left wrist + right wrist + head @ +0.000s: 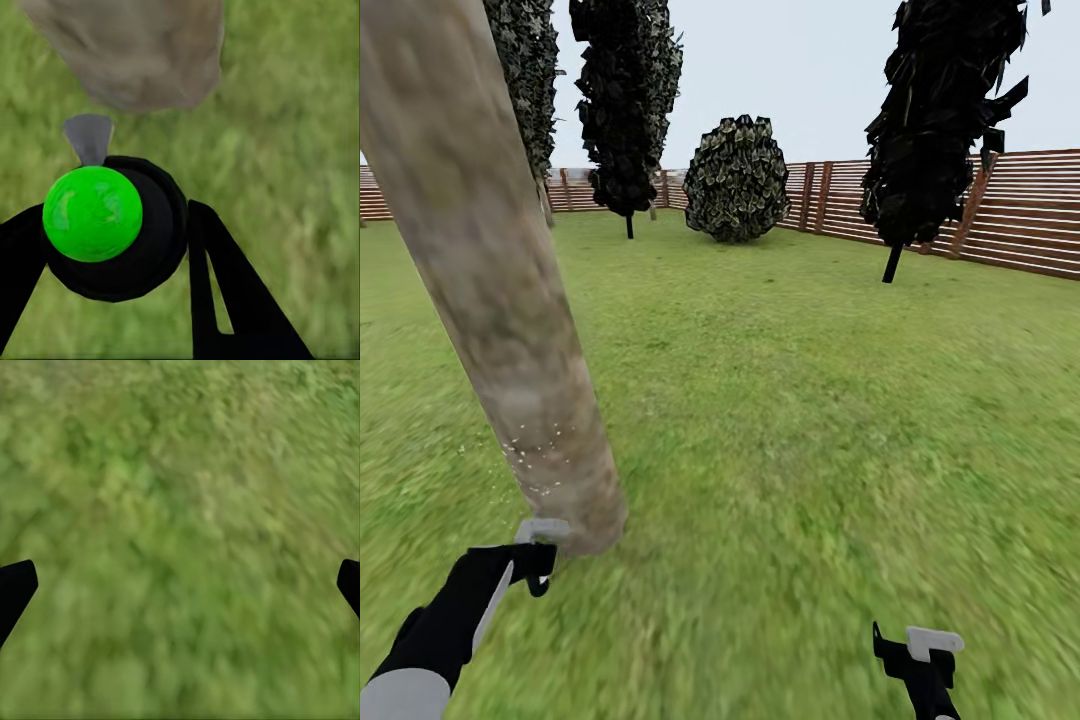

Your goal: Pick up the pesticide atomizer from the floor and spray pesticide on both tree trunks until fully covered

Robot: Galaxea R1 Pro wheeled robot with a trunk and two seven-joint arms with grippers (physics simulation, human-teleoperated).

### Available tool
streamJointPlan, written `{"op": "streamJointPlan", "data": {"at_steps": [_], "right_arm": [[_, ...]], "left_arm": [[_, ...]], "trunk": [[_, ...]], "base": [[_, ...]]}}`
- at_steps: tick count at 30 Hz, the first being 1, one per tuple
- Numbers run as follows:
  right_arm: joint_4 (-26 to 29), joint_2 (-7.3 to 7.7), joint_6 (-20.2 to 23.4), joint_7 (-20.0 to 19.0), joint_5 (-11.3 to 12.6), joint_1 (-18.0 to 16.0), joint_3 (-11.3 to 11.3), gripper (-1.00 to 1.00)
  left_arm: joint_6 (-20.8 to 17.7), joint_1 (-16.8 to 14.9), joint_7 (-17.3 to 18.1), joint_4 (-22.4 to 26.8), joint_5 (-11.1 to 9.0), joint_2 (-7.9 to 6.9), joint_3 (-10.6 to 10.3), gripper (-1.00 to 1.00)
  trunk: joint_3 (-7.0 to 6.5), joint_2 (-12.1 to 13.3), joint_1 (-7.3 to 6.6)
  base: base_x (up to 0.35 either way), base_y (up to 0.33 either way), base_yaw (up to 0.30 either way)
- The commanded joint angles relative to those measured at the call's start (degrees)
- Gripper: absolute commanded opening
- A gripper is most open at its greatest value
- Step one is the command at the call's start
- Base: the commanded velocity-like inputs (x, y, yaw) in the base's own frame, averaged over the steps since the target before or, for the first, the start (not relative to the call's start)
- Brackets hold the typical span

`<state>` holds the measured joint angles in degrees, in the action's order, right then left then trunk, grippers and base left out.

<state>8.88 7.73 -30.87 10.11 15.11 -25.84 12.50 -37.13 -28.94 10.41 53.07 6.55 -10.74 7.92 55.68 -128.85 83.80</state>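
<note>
A thick, pale mottled tree trunk [490, 290] leans across the left of the head view, with fine white specks low on its bark. My left gripper [525, 570] is shut on the pesticide atomizer [540, 532], whose grey nozzle almost touches the trunk's base. The left wrist view shows the atomizer [112, 232] as a dark bottle with a bright green round top, its nozzle aimed at the trunk [135, 52]. A second tree [525, 70] with dark green foliage stands behind. My right gripper [922, 650] hangs open over the grass, its fingertips [15, 589] wide apart.
Two black-leaved trees [625, 100] [940, 120] with thin black trunks and a round bush [737, 180] stand further back. A brown slatted fence [1020, 210] closes the lawn behind them. Open grass [810, 400] spreads to the right of the trunk.
</note>
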Motion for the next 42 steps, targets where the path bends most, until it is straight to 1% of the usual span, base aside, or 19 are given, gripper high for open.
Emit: {"op": "streamJointPlan", "data": {"at_steps": [1,3,5,6,7,8,10,11,12,13,14,15,17,21,25,27,30,35,42], "right_arm": [[0.0,0.00,0.0,0.0,0.0,0.0,0.0,1.00],[0.0,0.00,0.0,0.0,0.0,0.0,0.0,1.00],[0.0,0.00,0.0,0.0,0.0,0.0,0.0,1.00],[0.0,0.00,0.0,0.0,0.0,0.0,0.0,1.00],[0.0,0.00,0.0,0.0,0.0,0.0,0.0,1.00],[0.0,0.00,0.0,0.0,0.0,0.0,0.0,1.00],[0.0,0.00,0.0,0.0,0.0,0.0,0.0,1.00],[0.0,0.00,0.0,0.0,0.0,0.0,0.0,1.00],[0.0,0.00,0.0,0.0,0.0,0.0,0.0,1.00],[0.0,0.00,0.0,0.0,0.1,0.0,0.0,1.00],[0.0,0.07,-0.1,0.1,0.1,0.0,0.0,1.00],[0.1,0.06,-0.1,0.1,0.1,0.0,0.0,1.00],[0.1,0.08,-0.1,0.1,0.1,0.0,0.0,1.00],[0.1,0.09,-0.1,0.2,0.1,0.0,0.0,1.00],[0.1,0.09,-0.1,0.2,0.1,0.0,0.0,1.00],[0.1,0.09,-0.1,0.2,0.0,0.0,0.0,1.00],[0.1,0.09,-0.1,0.2,0.0,0.0,0.1,1.00],[0.1,0.09,-0.1,0.2,0.0,0.0,0.1,1.00],[0.1,-0.01,-0.1,0.2,0.0,0.0,0.2,1.00]], "left_arm": [[2.6,0.9,0.0,-1.8,-0.6,-1.72,0.0,-1.00],[6.9,1.3,0.0,-5.1,-0.7,-2.31,0.1,-1.00],[11.0,1.4,0.0,-9.3,-0.8,-2.20,0.0,-1.00],[13.9,1.4,-0.1,-12.6,-0.8,-1.42,-0.2,-1.00],[14.6,1.4,-0.1,-13.4,-0.8,-0.77,-0.3,-1.00],[15.2,1.4,-0.1,-14.1,-0.7,0.51,-0.4,-1.00],[15.6,1.3,0.0,-14.5,-0.6,2.37,-0.5,-1.00],[15.6,1.1,-0.1,-14.6,-0.6,2.92,-0.4,-1.00],[15.6,1.0,-0.1,-14.6,-0.7,2.78,-0.2,-1.00],[15.5,1.2,-0.1,-14.7,-0.8,0.91,0.4,-1.00],[15.3,1.2,-0.1,-14.8,-0.8,-2.90,3.9,-1.00],[15.3,1.3,-0.1,-14.8,-0.7,-3.06,4.2,-1.00],[15.3,1.1,-0.2,-14.9,-0.6,-2.52,4.4,-1.00],[15.1,0.2,-0.2,-14.3,-0.5,1.09,4.2,-1.00],[15.0,-0.7,-0.1,-13.9,-0.4,0.70,4.4,-1.00],[15.1,-0.9,0.1,-13.7,-0.4,-0.91,4.7,-1.00],[15.1,-0.9,0.5,-13.5,-0.7,-1.66,4.7,-1.00],[14.9,-0.8,0.4,-10.9,-0.8,-1.06,4.3,-1.00],[14.9,-0.9,-0.1,-8.9,-0.8,0.47,4.3,-1.00]], "trunk": [[0.00,0.0,0.00],[0.00,0.0,0.00],[0.00,0.0,0.00],[0.00,0.0,0.00],[0.00,0.0,0.00],[0.00,0.0,0.00],[0.00,0.0,0.00],[0.00,0.0,0.00],[0.00,0.0,0.00],[0.00,0.0,0.00],[0.00,0.0,0.00],[0.00,0.0,0.00],[0.00,0.0,0.00],[0.00,0.0,0.00],[0.00,0.0,0.00],[0.00,0.0,0.00],[0.00,0.0,0.00],[0.00,0.0,0.00],[0.00,0.0,0.00]], "base": [[0.003,0.000,0.000],[0.001,0.000,0.000],[0.000,0.000,0.000],[0.000,0.000,0.000],[0.000,0.000,0.000],[0.000,0.000,0.000],[0.000,0.000,0.000],[0.000,0.000,0.000],[0.000,0.000,0.000],[0.000,0.000,0.000],[0.000,0.000,0.000],[0.000,0.000,0.000],[0.000,0.000,0.000],[0.000,0.000,0.000],[0.000,0.000,0.000],[0.000,0.000,0.000],[0.000,0.000,0.000],[0.000,0.000,0.146],[0.042,-0.083,0.212]]}}
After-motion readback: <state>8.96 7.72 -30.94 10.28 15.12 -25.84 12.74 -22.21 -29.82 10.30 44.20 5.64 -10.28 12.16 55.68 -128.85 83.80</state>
